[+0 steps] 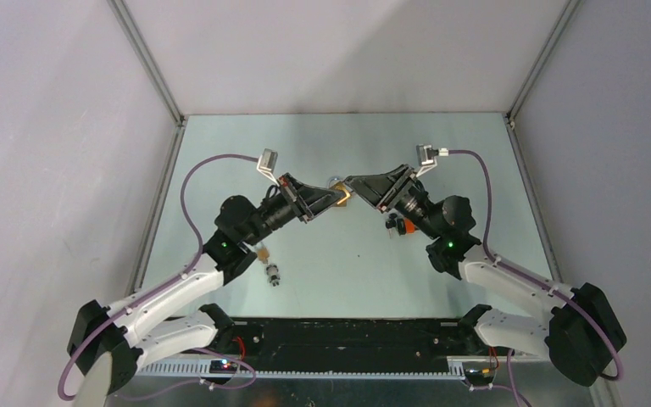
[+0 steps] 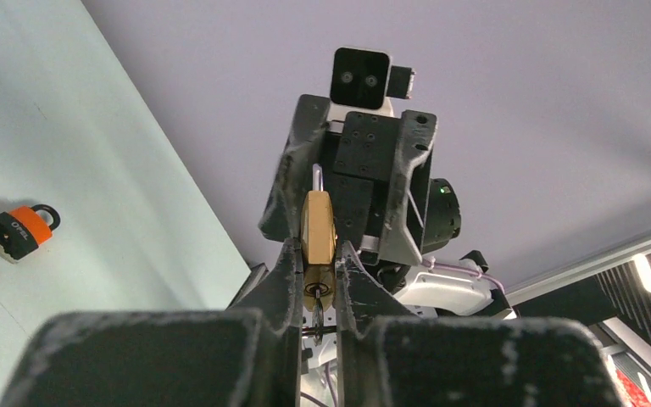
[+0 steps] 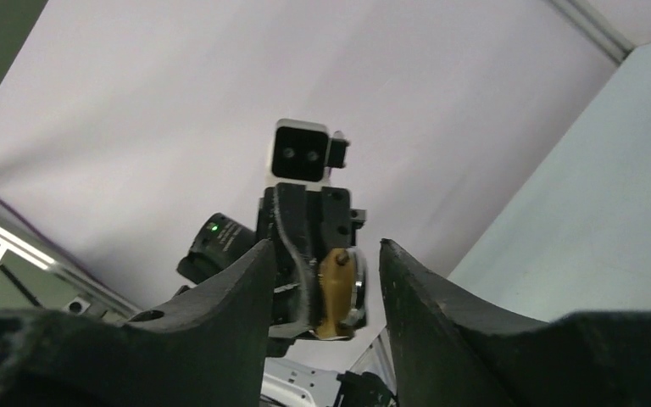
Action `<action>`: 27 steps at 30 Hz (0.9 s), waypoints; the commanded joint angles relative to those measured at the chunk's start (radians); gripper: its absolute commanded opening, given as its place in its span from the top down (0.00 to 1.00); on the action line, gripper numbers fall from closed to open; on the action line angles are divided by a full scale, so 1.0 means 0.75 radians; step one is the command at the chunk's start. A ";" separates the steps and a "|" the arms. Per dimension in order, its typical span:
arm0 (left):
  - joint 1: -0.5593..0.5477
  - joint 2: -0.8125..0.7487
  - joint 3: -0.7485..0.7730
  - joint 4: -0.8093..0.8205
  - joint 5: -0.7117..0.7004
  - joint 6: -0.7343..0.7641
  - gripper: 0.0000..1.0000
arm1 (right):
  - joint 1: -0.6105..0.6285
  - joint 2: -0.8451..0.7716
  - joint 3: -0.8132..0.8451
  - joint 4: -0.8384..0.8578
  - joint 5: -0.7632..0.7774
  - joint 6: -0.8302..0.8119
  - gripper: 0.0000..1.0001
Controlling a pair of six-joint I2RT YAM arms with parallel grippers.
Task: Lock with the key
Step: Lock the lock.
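A brass padlock (image 1: 342,195) is held in mid-air over the table's centre. My left gripper (image 1: 326,202) is shut on its body; in the left wrist view the fingers (image 2: 284,271) clamp both flat sides of the padlock (image 2: 317,229). A small key (image 2: 317,307) sticks out of the keyhole toward the left wrist camera. My right gripper (image 1: 358,185) faces it from the other side, open, its fingertips at the padlock's shackle end. In the right wrist view the padlock (image 3: 336,292) shows between the spread fingers (image 3: 246,280), touching neither.
An orange padlock with keys (image 1: 401,226) lies on the table under the right arm; it also shows in the left wrist view (image 2: 19,231). A small silver lock or key bunch (image 1: 273,273) lies near the left arm.
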 commanded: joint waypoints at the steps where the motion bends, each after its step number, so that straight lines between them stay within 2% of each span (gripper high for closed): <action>1: -0.011 0.004 0.006 0.084 0.018 -0.023 0.91 | 0.022 0.023 0.062 0.073 -0.079 -0.061 0.54; 7: -0.011 0.000 0.004 0.084 0.017 -0.011 0.88 | 0.017 0.049 0.071 0.075 -0.135 -0.043 0.76; 10: -0.011 -0.011 -0.003 0.084 0.019 0.002 0.83 | 0.015 0.050 0.071 0.068 -0.133 -0.035 0.93; 12: -0.012 -0.029 -0.012 0.084 0.019 0.013 0.69 | 0.008 0.042 0.072 0.062 -0.120 -0.030 1.00; 13: -0.011 -0.036 -0.024 0.084 0.015 0.023 0.65 | 0.005 0.038 0.072 0.058 -0.114 -0.028 1.00; 14: -0.012 -0.053 -0.030 0.083 0.011 0.030 0.55 | 0.000 0.026 0.071 0.047 -0.103 -0.031 1.00; 16: -0.012 -0.080 -0.053 0.083 0.005 0.052 0.44 | -0.007 0.005 0.072 0.030 -0.090 -0.041 1.00; 18: -0.009 -0.106 -0.074 0.084 0.008 0.079 0.38 | -0.017 -0.017 0.073 0.010 -0.082 -0.048 1.00; 24: 0.027 -0.140 -0.085 0.056 0.088 0.196 0.37 | -0.045 -0.061 0.071 -0.020 -0.107 -0.049 1.00; 27: 0.067 -0.155 -0.074 0.025 0.138 0.230 0.57 | -0.057 -0.074 0.071 -0.020 -0.152 -0.047 1.00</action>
